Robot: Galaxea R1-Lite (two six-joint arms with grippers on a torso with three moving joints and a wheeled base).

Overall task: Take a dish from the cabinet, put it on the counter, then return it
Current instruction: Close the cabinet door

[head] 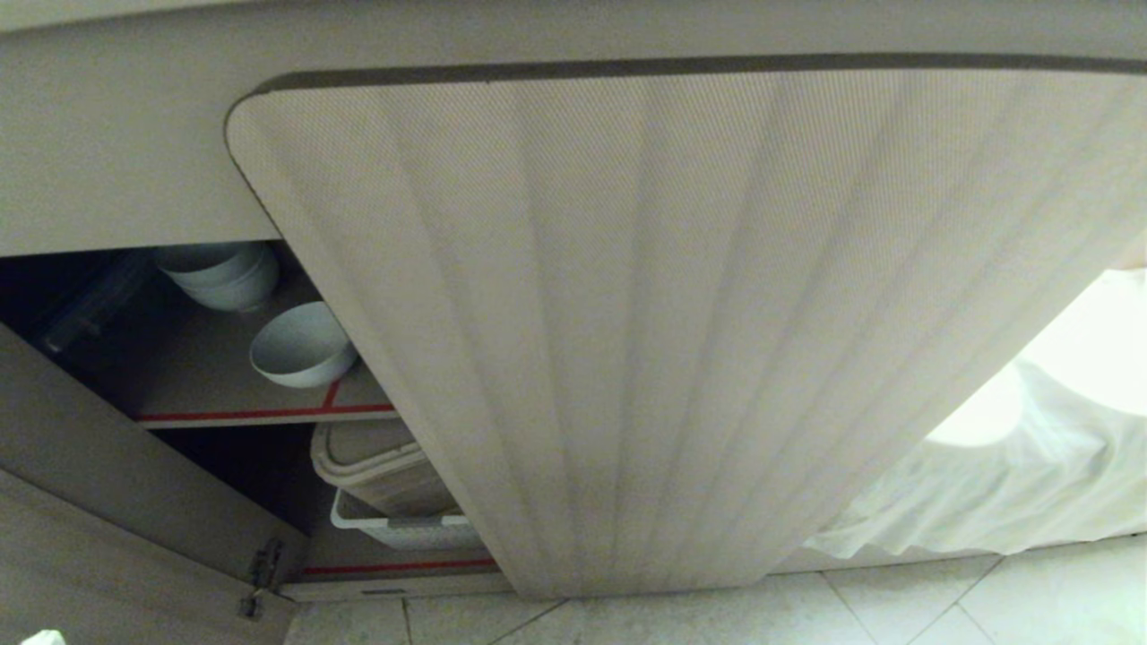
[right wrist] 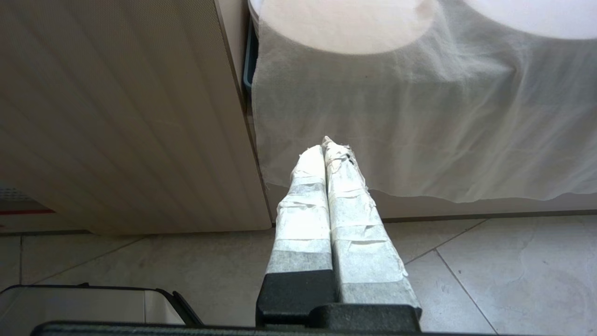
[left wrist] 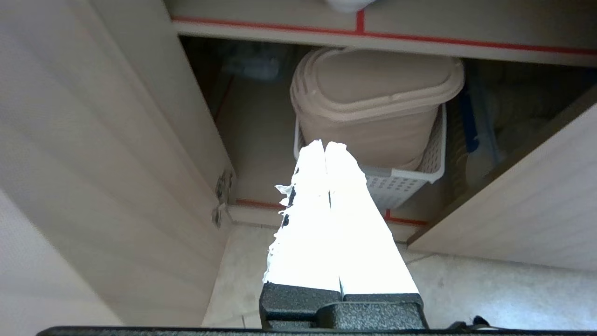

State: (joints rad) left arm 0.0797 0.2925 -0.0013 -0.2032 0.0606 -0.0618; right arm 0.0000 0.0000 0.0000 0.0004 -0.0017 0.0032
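The dish (head: 300, 345), a single white bowl, sits near the front of the cabinet's upper shelf (head: 224, 414), beside its red strip. Only the dish's underside (left wrist: 347, 3) shows in the left wrist view. The cabinet (head: 681, 313) stands open, its fluted door swung towards me. My left gripper (left wrist: 325, 145) is shut and empty. It hangs low outside the cabinet, pointing at the lower shelf, below and apart from the dish. My right gripper (right wrist: 325, 145) is shut and empty, parked over the floor by the door's outer side. The counter's top is in view.
A stack of white bowls (head: 219, 273) stands behind the dish. On the lower shelf a white basket (left wrist: 406, 179) holds beige lidded containers (left wrist: 373, 93). The left door (head: 90, 537) with its hinge (head: 264, 573) stands open. A white cloth (right wrist: 419, 116) hangs on the right above the tiled floor (right wrist: 466, 270).
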